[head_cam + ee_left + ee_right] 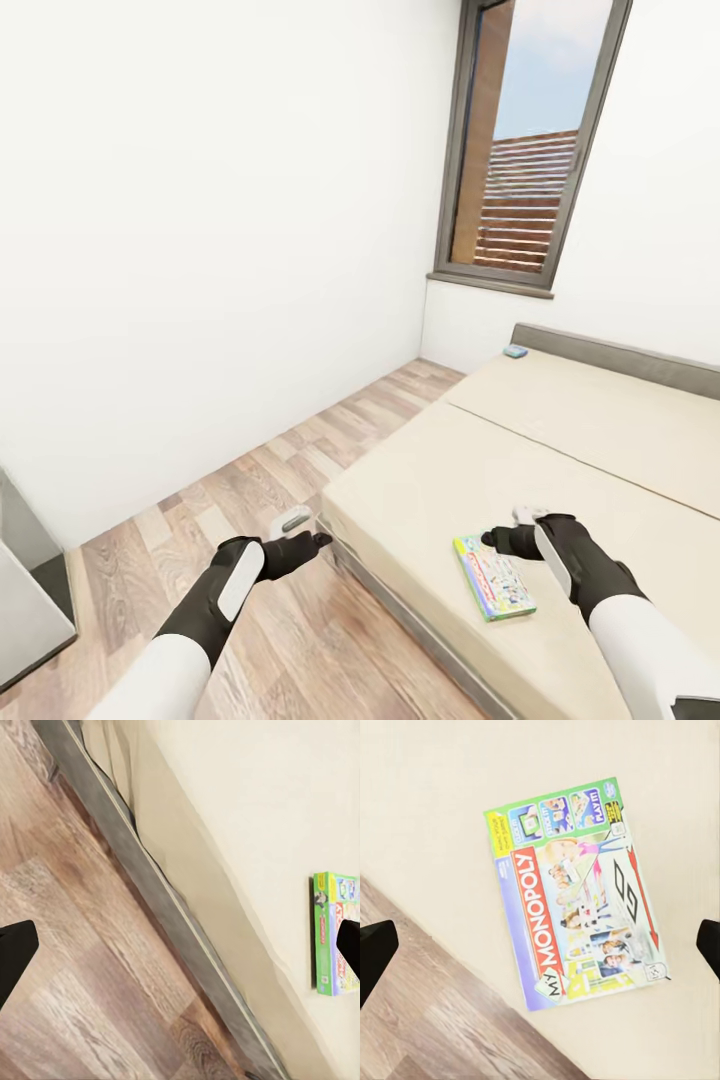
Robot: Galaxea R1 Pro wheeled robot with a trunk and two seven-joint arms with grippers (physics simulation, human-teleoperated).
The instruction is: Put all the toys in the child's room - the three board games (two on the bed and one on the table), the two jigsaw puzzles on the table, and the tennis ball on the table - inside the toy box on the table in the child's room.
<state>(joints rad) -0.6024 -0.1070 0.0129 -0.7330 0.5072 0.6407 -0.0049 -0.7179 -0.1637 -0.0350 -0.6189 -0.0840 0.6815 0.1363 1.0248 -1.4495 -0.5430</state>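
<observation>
R gripper (500, 538) hovers over the bed (600, 440), jaws spread wide, holding nothing; in its wrist cam both fingertips sit at the frame edges w/ the game box (577, 894) between and below them. So the box lies right under the R claw, flat on the mattress, close to the bed's near edge. Long axis runs roughly crosswise to the finger line, so I judge the jaws would close across the short width, maybe w/ a small wrist turn. L gripper (300, 548) is also open and empty, over the floor (250, 480) just off the bed corner, box well to its side. R arm is clearly nearer. Far off by the headboard lies a small blue box (515, 351), prob. the 2nd game, well beyond either claw.
</observation>
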